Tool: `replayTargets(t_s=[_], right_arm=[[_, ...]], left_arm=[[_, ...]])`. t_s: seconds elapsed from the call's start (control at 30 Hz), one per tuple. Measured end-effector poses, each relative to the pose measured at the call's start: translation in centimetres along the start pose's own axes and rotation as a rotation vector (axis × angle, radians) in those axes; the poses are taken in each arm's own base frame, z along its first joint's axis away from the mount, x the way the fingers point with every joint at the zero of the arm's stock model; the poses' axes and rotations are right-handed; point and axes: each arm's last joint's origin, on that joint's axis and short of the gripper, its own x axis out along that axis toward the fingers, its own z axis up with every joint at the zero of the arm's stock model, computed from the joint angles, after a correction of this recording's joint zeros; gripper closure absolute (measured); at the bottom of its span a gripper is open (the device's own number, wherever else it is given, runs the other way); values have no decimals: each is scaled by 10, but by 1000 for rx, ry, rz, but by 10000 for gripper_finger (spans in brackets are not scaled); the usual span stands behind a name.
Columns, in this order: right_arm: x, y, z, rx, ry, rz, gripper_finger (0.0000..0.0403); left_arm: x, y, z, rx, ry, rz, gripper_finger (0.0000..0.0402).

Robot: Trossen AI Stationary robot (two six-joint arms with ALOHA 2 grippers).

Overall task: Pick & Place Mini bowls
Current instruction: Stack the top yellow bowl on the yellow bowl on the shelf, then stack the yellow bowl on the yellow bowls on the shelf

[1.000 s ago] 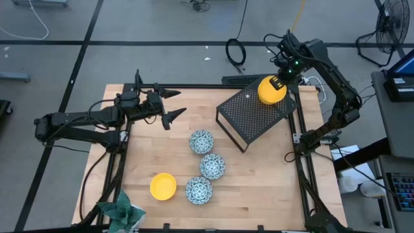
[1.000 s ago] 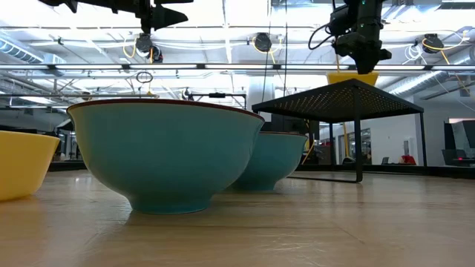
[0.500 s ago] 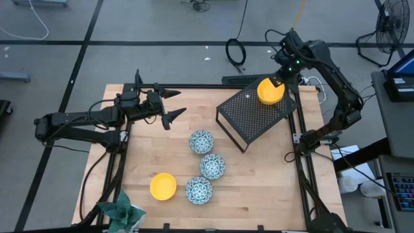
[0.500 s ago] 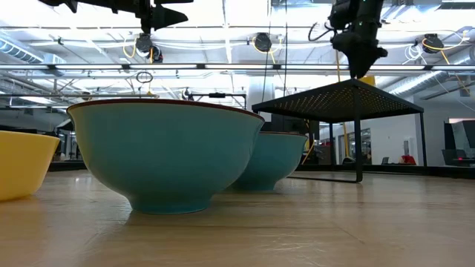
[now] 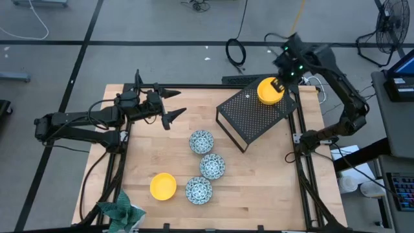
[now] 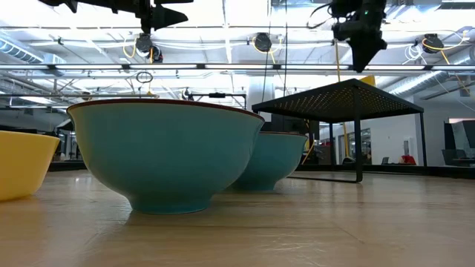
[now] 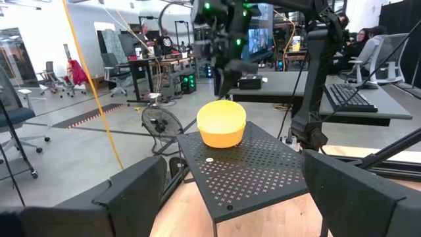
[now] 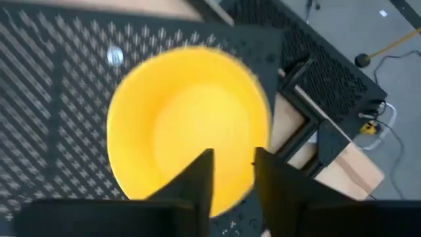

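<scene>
High view: yellow bowl (image 5: 270, 90) sits on the stand (image 5: 249, 116) directly beneath the right gripper (image 5: 282, 79) (fingers narrow, empty); left gripper (image 5: 169, 107) waits wide, well apart.

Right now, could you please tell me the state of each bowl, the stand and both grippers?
Yellow bowl on the stand: upright, empty, released.
Yellow bowl on the table: upright, empty.
Three patterned bowls: upright, empty, on the table.
Black stand: upright.
Right gripper: above the stand bowl, fingers slightly apart, holding nothing.
Left gripper: open, waiting above the table.
</scene>
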Motion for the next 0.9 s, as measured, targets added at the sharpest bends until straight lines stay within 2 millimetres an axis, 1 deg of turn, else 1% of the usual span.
replayTargets(t_s=[0.1,0.17,0.3,0.4,0.53,0.7,0.8,0.9], right_arm=[[14,10,1,-43,28,-36,374],[24,16,2,-65,21,-55,394],[47,22,1,-87,38,-101,389],[63,23,-3,-92,65,-115,398],[77,25,-9,-94,98,-113,398],[80,27,-10,-90,97,-93,401],[75,27,-7,-87,80,-95,400],[63,26,-4,-85,50,-97,400]], left_arm=[[0,0,0,0,0,0,50],[0,0,0,0,0,0,50],[0,0,0,0,0,0,50],[0,0,0,0,0,0,50],[0,0,0,0,0,0,50],[0,0,0,0,0,0,50],[0,0,0,0,0,0,50],[0,0,0,0,0,0,50]])
